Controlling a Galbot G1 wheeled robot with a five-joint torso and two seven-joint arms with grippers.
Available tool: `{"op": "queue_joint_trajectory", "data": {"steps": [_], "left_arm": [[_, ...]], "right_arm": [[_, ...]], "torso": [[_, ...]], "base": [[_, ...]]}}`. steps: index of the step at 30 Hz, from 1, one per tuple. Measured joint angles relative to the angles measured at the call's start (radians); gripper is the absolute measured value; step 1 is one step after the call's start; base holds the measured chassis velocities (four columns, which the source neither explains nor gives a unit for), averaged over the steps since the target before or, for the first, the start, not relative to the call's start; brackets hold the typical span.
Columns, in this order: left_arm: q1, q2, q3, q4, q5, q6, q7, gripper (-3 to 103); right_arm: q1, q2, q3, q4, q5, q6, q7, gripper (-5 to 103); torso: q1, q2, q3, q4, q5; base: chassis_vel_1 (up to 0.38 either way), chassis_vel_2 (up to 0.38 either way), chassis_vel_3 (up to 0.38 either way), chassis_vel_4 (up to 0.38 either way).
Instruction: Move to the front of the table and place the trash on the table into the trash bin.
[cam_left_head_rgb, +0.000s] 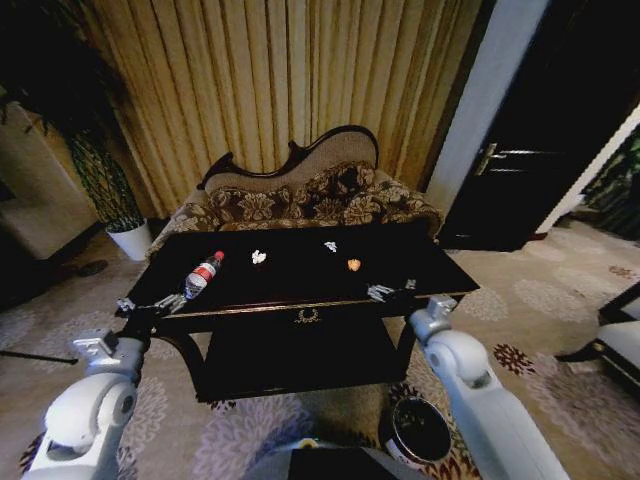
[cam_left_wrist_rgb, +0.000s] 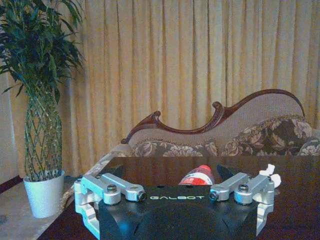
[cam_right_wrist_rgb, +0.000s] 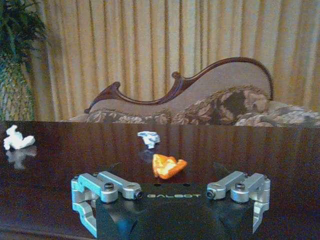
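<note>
near the lower right of the head view sits the trash bin (cam_left_head_rgb: 420, 430). above it, the left gripper (cam_left_head_rgb: 168, 304) and right gripper (cam_left_head_rgb: 392, 291), both marked "galbot", hover with jaws released at the bench (cam_left_head_rgb: 300, 285) front edge. beyond lie the red-capped bottle (cam_left_head_rgb: 203, 274), orange scrap (cam_left_head_rgb: 354, 265) and white scraps (cam_left_head_rgb: 259, 257). the round bottle could roll off if nudged sideways.

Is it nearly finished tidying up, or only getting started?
Only starting. Done: it stands at the front of the table. In hand: the open left gripper faces the bottle, and the open right gripper faces the orange bit. Left: all trash, including white scraps, is on the table; none seen in the trash bin.
</note>
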Motion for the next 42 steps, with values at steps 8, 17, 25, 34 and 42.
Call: {"op": "queue_joint_trajectory", "data": {"steps": [8, 17, 25, 34, 42], "left_arm": [[-0.001, -0.005, 0.001, 0.000, 0.000, 0.010, -0.001, 100], [0.007, -0.015, -0.003, -0.001, 0.002, 0.013, 0.006, 100], [0.005, -0.019, -0.002, 0.011, 0.003, 0.013, 0.008, 100], [0.010, -0.021, -0.005, 0.011, 0.014, 0.009, 0.014, 100], [0.012, -0.029, -0.002, 0.014, 0.022, 0.006, 0.028, 100]], "right_arm": [[0.116, 0.012, -0.069, -0.111, 0.002, -0.007, 0.000, 100], [0.216, 0.022, -0.078, -0.246, -0.019, -0.007, 0.000, 100], [0.224, 0.044, -0.098, -0.286, -0.019, -0.019, 0.000, 100], [0.222, 0.054, -0.081, -0.302, -0.021, -0.012, 0.000, 95], [0.209, 0.051, -0.079, -0.286, -0.016, -0.009, 0.000, 63]], "torso": [[0.000, 0.000, 0.000, -0.0003, 0.0000], [0.000, 0.000, 0.000, -0.0003, 0.0000], [0.000, 0.000, 0.000, -0.0002, -0.0001], [0.000, 0.000, 0.000, -0.0003, -0.0001], [0.000, 0.000, 0.000, -0.0003, 0.0000]], "base": [[0.000, 0.000, 0.000, 0.000], [0.000, 0.000, 0.000, 0.000], [0.000, 0.000, 0.000, 0.000], [0.000, 0.000, 0.000, 0.000], [0.000, 0.000, 0.000, 0.000]]}}
